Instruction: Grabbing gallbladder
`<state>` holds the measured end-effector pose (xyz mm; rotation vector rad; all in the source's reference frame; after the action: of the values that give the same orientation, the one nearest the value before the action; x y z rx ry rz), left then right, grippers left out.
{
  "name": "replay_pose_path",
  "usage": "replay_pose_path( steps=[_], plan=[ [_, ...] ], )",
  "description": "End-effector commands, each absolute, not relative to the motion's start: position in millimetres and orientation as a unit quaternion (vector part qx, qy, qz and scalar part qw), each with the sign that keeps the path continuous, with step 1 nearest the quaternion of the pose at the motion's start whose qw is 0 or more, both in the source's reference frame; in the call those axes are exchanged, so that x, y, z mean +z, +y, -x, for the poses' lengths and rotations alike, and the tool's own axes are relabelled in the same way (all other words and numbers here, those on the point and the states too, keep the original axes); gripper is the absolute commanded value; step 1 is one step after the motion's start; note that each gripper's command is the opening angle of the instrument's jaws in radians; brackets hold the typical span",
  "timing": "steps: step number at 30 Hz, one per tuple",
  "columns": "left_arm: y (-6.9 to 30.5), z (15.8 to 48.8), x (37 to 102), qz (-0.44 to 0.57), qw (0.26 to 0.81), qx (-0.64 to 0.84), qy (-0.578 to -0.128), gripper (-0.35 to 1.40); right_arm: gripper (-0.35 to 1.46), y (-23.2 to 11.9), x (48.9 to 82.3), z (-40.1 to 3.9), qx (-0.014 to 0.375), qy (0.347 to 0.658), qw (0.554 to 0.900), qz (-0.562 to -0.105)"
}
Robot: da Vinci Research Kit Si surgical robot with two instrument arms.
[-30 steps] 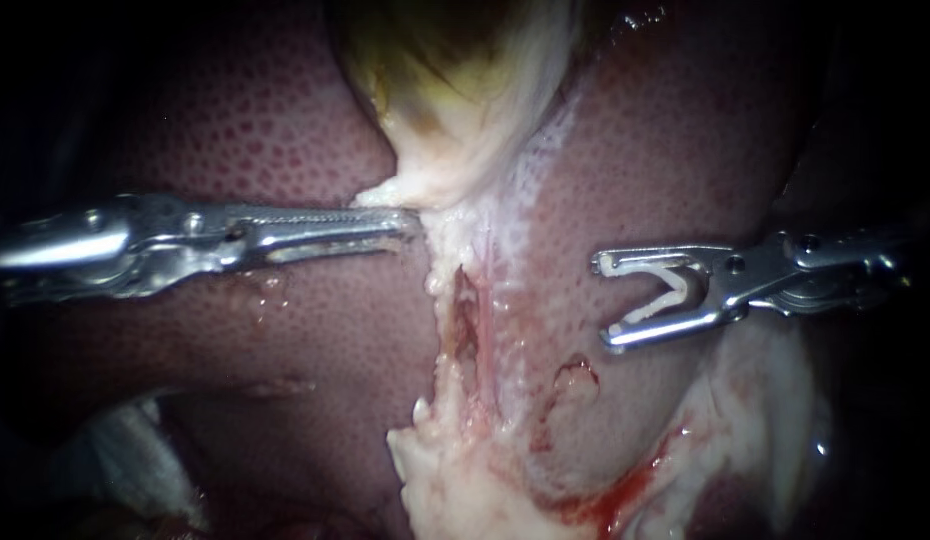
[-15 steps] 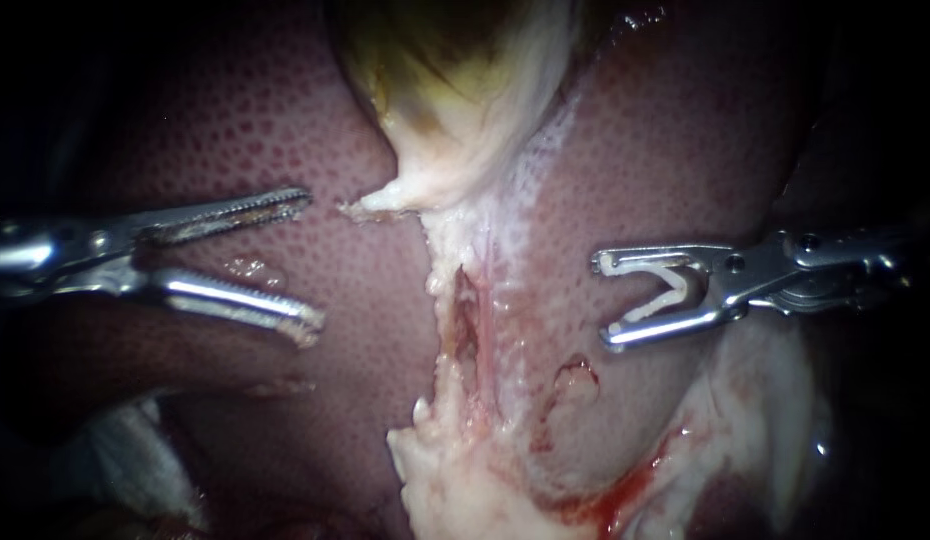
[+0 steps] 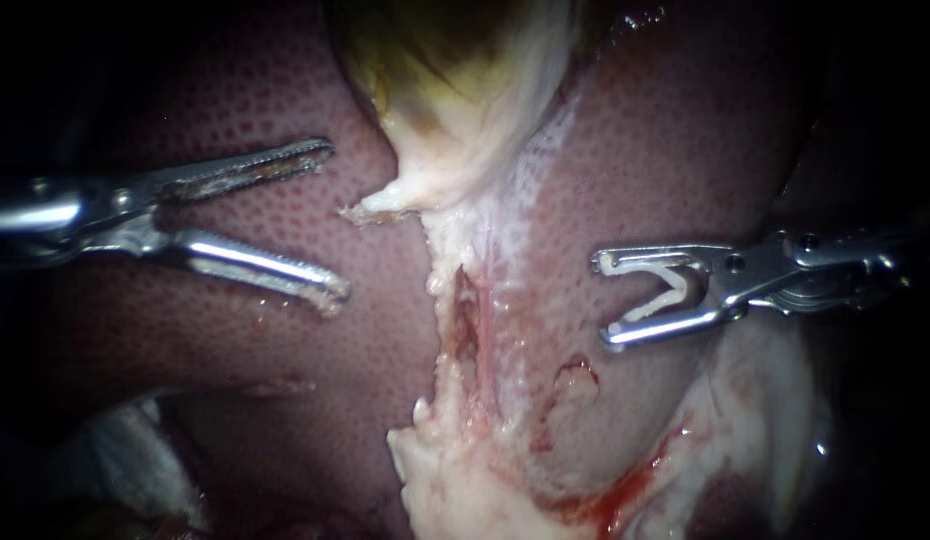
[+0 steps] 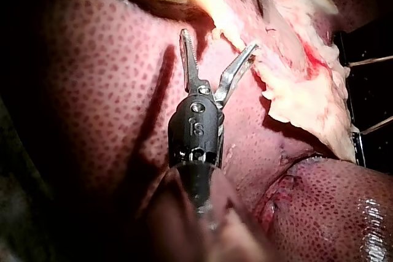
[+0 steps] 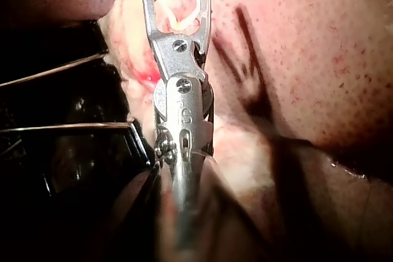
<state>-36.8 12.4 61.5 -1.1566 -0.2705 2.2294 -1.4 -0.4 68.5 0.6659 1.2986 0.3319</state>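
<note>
Gallbladder (image 3: 455, 90) sits at the far middle of the endoscope view, between two lobes of the liver (image 3: 235, 360). A second ago my left instrument (image 3: 335, 222) had its jaws closed on the frayed fringe at the gallbladder's tip. Half a second ago they had let go and drawn back left. Now they have shifted farther and slightly right, and they gape wide with nothing between them. A stretch of bare liver separates their tips from the fringe, and nothing lies across it. My right instrument (image 3: 602, 300) has not moved. Its jaws stand well apart with a white clip (image 3: 675, 290) seated between them, touching both, over the liver right of the pale raw strip (image 3: 465, 330). That strip runs from the gallbladder's tip toward the near edge, slit and reddened along its middle, with blood pooled to its near right. The gallbladder's body is yellow-green with dark patches, and it narrows to a whitish, ragged tip whose fringe trails to the left
</note>
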Motion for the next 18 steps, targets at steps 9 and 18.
replay_pose_path(
  steps=[9,18],
  plan=[
    [12.2,38.7,62.5,0.44,0.299,0.84,-0.113,0.42,0.5,-0.4,68.5,1.4,0.151,0.59,0.733,-0.303],
    [12.5,38.5,63.3,0.441,0.3,0.838,-0.118,-0.32,0.5,-0.4,68.4,1.4,0.151,0.59,0.733,-0.303]
  ],
)
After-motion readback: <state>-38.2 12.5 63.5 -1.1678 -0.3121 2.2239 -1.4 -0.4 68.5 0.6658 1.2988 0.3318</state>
